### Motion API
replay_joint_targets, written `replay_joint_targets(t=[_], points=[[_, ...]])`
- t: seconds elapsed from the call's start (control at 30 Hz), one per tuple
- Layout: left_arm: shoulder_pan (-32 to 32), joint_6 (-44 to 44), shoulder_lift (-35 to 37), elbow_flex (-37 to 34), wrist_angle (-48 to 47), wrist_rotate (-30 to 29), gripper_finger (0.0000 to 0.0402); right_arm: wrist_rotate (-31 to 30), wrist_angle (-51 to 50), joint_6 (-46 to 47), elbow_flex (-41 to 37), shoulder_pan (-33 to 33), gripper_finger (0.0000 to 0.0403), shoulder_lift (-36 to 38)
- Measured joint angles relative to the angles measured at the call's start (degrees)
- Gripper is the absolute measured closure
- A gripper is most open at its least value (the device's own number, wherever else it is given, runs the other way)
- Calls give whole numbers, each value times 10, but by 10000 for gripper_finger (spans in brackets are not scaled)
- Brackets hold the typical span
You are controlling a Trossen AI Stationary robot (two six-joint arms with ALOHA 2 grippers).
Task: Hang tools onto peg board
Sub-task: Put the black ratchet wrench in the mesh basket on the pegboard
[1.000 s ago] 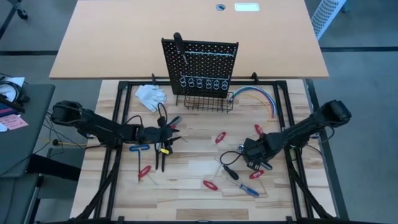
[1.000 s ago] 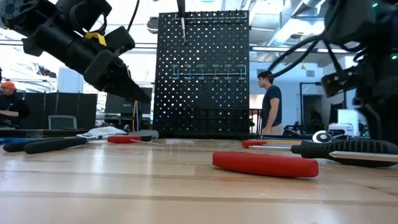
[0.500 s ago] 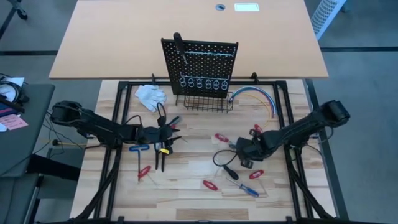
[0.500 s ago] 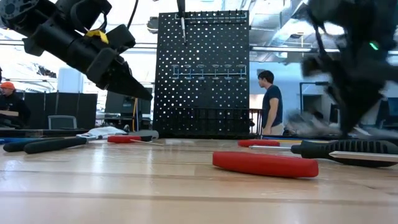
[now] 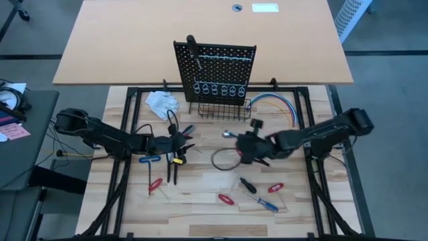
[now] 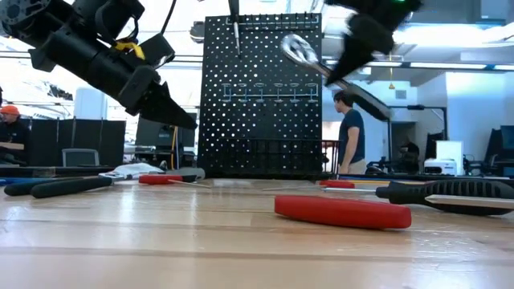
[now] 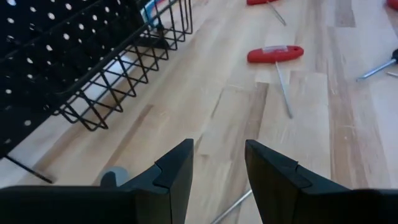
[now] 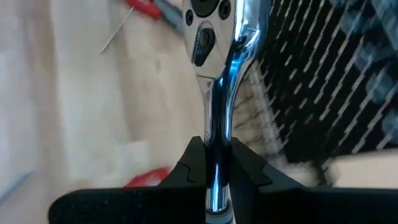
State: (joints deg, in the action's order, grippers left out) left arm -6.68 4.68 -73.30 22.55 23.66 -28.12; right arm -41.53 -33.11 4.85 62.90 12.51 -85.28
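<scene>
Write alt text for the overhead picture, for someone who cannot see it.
The right gripper holds a chrome ratchet wrench above a wooden table, near the black peg board. The left gripper hovers part open near scattered tools.

1. The left gripper [image 7: 219, 165] fills the lower edge of the left wrist view, its two dark fingers [image 7: 177, 168] parted with bare wood showing between them.
2. The wooden table [image 7: 236, 118] stretches ahead, pale planks running away from the camera.
3. The black wire basket [image 7: 118, 68] sits on the table, with the perforated peg board [image 7: 37, 37] above it.
4. A red-handled tool [image 7: 275, 54] lies flat beyond the fingers, its thin metal shaft pointing back toward them.
5. Another red handle [image 7: 261, 2] shows farther off.
</scene>
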Motion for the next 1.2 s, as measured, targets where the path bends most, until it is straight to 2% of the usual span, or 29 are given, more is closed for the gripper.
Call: replay_joint_targets(t=[0.27,0.47,0.7,1.0,1.2], points=[[-15,15,0,0,-29,1,263,7,-21,-192,173,-106,376,-167],[-36,15,0,0,-36,-11,263,-4,-54,-271,270,-155,376,-266],[-46,12,0,0,-33,-19,263,-8,-63,-288,287,-210,368,-296],[-46,13,0,0,-33,-20,263,66,-73,-259,288,-242,353,-294],[-46,15,0,0,-32,-20,263,84,-94,-244,285,-247,343,-308]])
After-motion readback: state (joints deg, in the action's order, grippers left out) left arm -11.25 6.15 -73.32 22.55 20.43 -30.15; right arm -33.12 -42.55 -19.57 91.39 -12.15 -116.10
